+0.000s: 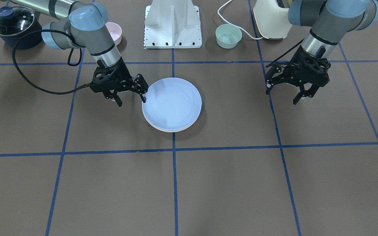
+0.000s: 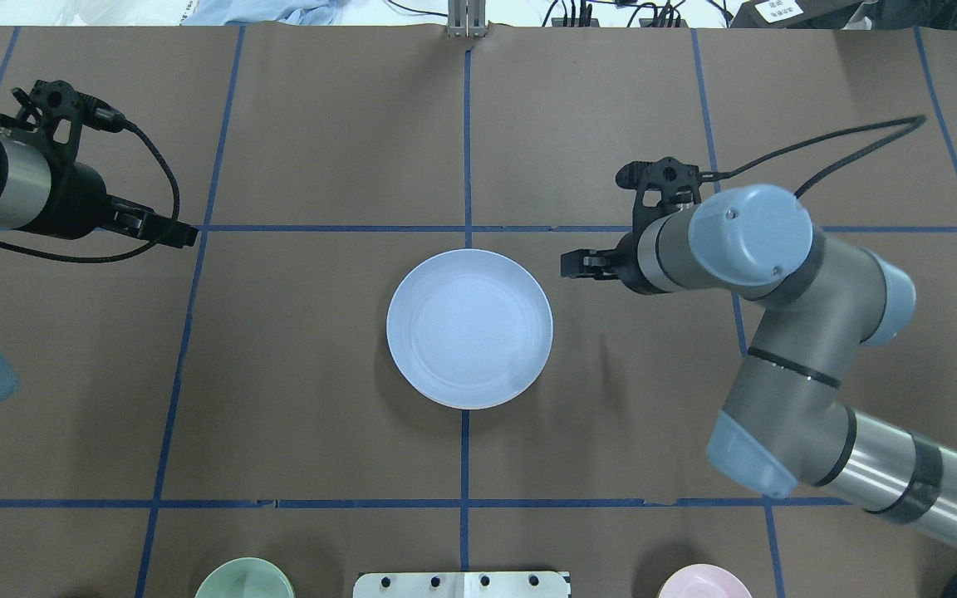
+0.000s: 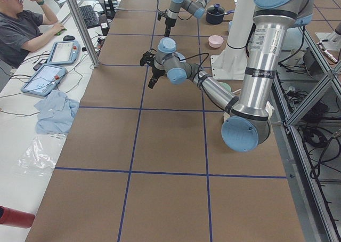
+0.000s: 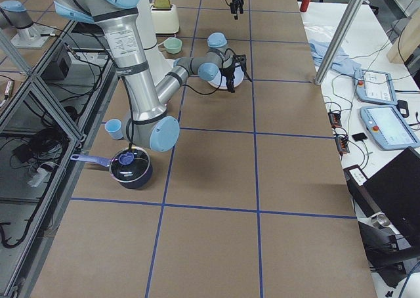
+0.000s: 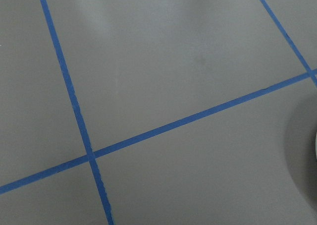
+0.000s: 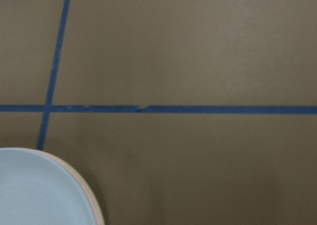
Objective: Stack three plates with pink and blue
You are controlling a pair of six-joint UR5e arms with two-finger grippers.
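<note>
The light blue plate point(image 1: 172, 104) lies on top of a stack at the table's middle, also shown from overhead point(image 2: 469, 328). Thin rims of plates show under it point(image 1: 172, 129). The right wrist view shows a pale pink rim point(image 6: 97, 211) under the blue plate point(image 6: 39, 190); I cannot make out the cream plate. My right gripper point(image 1: 132, 101) is open and empty, one fingertip point(image 1: 144, 99) close to the stack's rim; overhead it is beside the stack point(image 2: 570, 266). My left gripper point(image 1: 281, 97) is open and empty, far from the stack over bare table point(image 2: 184, 235).
Along the robot's side stand a small pink bowl point(image 1: 114, 32), a mint-green bowl point(image 1: 228, 36), a dark pot with a glass lid point(image 1: 13, 26), a cream appliance with a cord point(image 1: 271, 19) and the white robot base point(image 1: 172, 26). A light blue cup point(image 4: 113, 127) sits near the pot.
</note>
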